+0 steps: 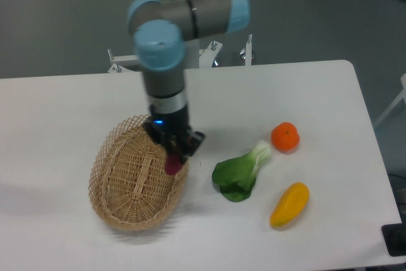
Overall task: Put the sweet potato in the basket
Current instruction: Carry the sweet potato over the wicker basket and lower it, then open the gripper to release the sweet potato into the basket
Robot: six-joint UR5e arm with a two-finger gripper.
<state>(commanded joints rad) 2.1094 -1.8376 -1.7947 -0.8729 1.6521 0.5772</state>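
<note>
Tool (pixel 172 152) grips the sweet potato (pixel 172 162) upright, tip down, over the basket (pixel 114 201).

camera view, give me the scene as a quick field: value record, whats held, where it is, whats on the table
gripper: shut on the sweet potato
sweet potato: magenta, hanging from the jaws over the right rim of the basket
basket: oval wicker, left part of the table, nothing lying in it
leafy green: flat on the table, right of the basket
orange fruit: right of the leafy green
yellow-orange pepper: near front right
task status: sweet potato not yet released
</note>
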